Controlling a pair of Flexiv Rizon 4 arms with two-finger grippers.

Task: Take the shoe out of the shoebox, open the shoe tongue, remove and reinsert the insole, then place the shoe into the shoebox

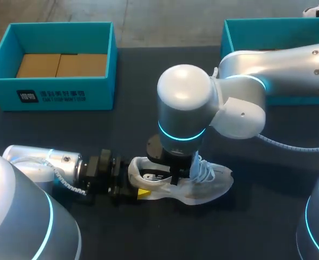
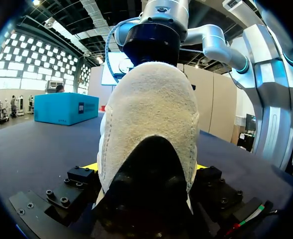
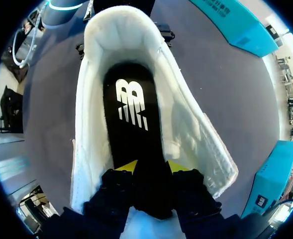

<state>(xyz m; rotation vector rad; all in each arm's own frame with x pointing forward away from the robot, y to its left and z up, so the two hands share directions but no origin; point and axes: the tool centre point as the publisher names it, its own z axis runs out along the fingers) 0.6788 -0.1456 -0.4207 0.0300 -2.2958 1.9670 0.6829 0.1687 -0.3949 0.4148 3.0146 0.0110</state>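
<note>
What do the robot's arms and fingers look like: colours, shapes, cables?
The left arm and right arm are glossy silver-white, with rounded joints and glowing cyan rings. The left gripper and right gripper are black blocks with yellow-tipped fingers. A coiled white cable hangs at the left wrist.

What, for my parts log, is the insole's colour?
The insole is black with a white logo, best in right wrist view.

Glossy silver-white shells with bulbous joints and thin cyan light rings cover the right arm [image 1: 240,92], upper right, and the left arm [image 1: 40,162], lower left. A grey ribbed cable [image 1: 289,145] trails at right. The left gripper [image 1: 137,179] is black, screw-studded and yellow-tipped.
</note>
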